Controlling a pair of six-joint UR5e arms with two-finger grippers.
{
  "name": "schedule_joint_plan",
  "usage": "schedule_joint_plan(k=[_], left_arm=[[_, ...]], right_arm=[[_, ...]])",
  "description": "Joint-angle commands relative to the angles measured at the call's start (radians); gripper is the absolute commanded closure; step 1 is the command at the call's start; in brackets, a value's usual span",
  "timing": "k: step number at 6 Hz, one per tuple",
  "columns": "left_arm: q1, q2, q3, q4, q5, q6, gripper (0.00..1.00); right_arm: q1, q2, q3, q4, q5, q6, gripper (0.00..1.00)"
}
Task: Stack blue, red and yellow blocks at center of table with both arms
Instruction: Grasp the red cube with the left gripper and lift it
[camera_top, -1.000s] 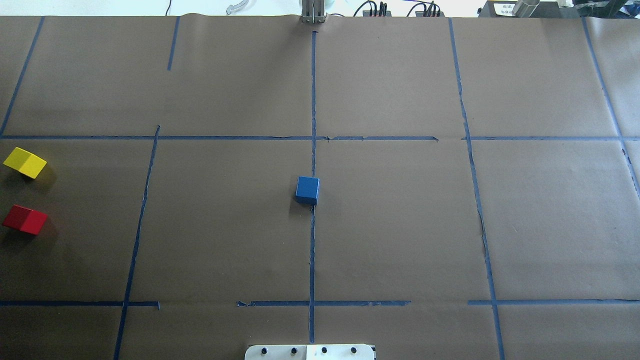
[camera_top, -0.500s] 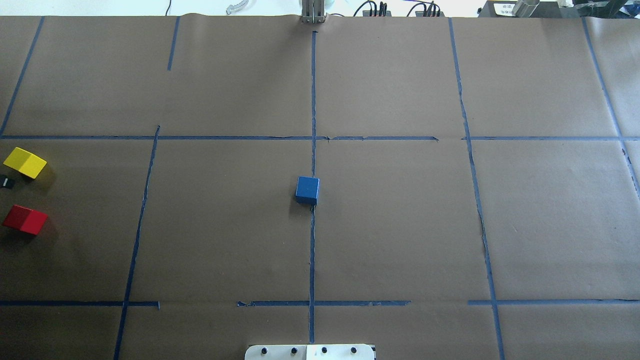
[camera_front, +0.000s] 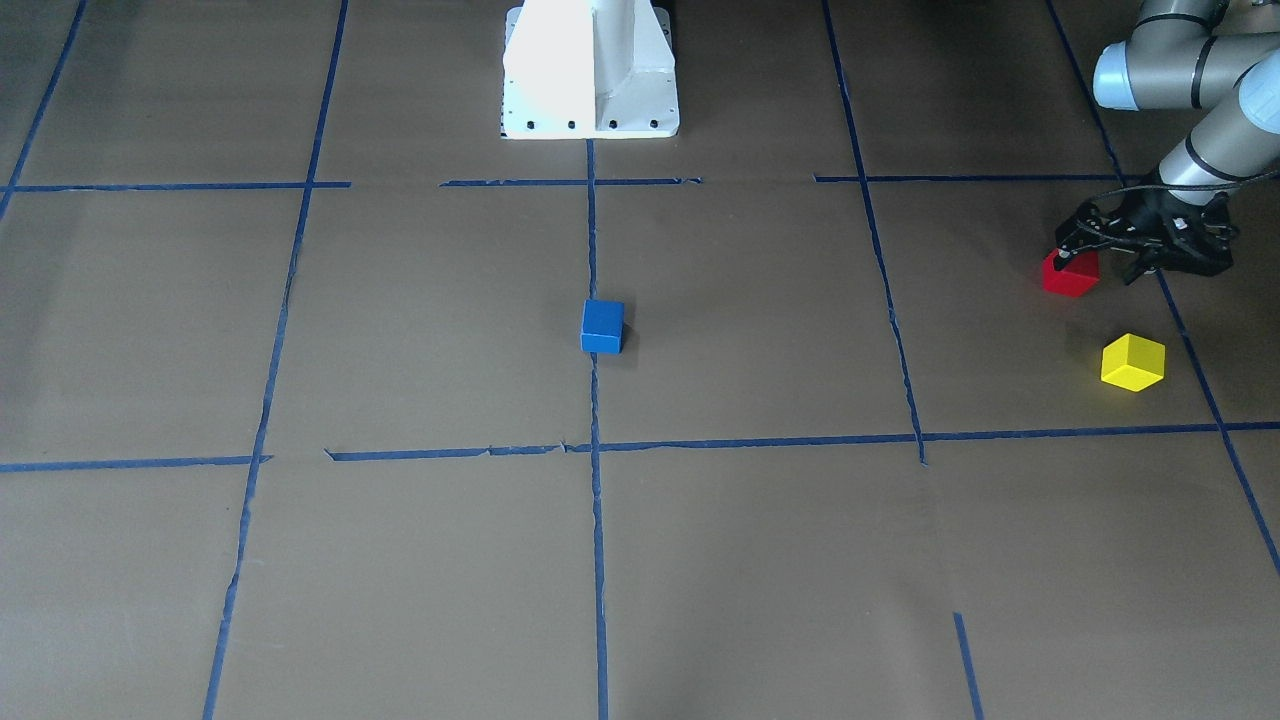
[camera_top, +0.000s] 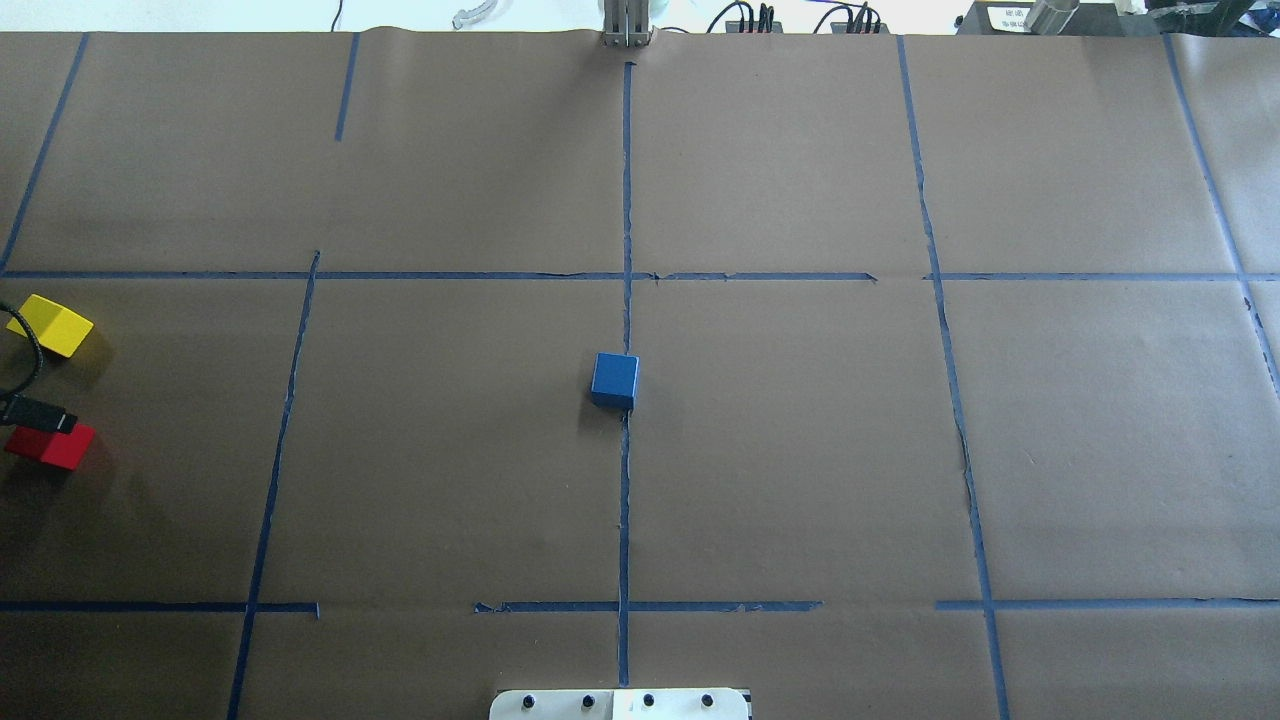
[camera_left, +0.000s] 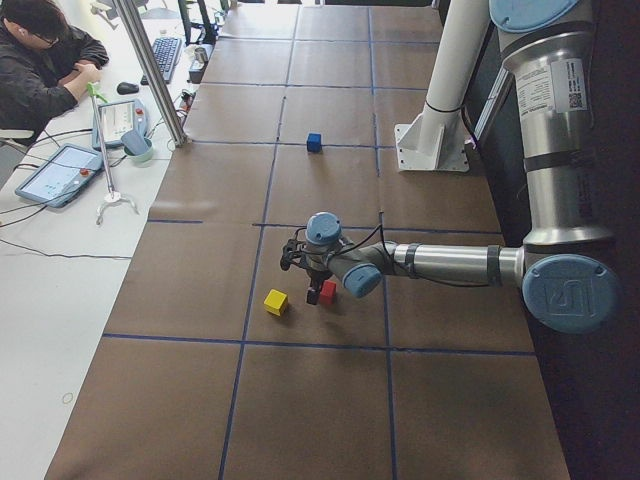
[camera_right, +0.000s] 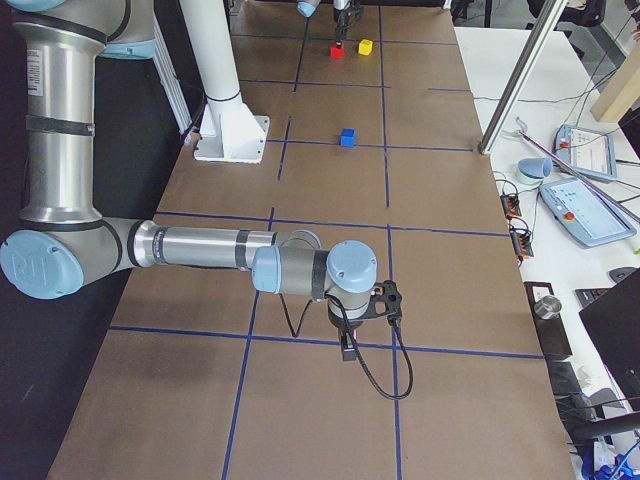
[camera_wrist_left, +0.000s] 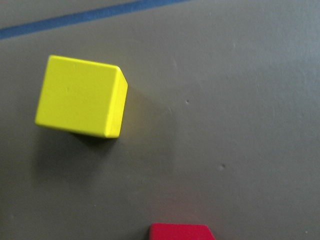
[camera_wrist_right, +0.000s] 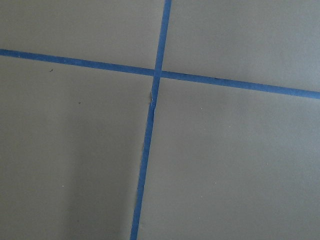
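Newly – left fingers (camera_top: 45, 415) over red block (camera_top: 52, 448)

Paper (camera_top: 800, 450) over the table: brown, matt, faintly creased; tape (camera_top: 625, 500) lines: blue, matt, frayed in spots beyond the blue block (camera_top: 614, 379); blue block, red block (camera_front: 1072, 280) and yellow block (camera_wrist_left: 80, 95): smooth, evenly coloured faces with a soft sheen, core material not discernible; left arm (camera_left: 450, 264): satin silvery metal tubes, pale blue smooth caps; left gripper (camera_front: 1097, 268): black, matt; base (camera_front: 590, 70): white, glossy.
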Motion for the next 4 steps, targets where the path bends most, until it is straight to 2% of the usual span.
schedule_joint_plan(k=[1,3,4], left_arm=[[0.027,-0.001,0.026,0.001,-0.001,-0.001,0.0],[0.044,-0.01,0.043,0.001,-0.001,-0.001,0.01],[0.044,-0.013,0.043,0.001,-0.001,-0.007,0.67]], right_arm=[[0.0,-0.007,-0.001,0.001,0.0,-0.002,0.0],[0.0,-0.01,-0.001,0.001,0.0,-0.002,0.0],[0.0,-0.011,-0.001,0.001,0.0,-0.003,0.0]])
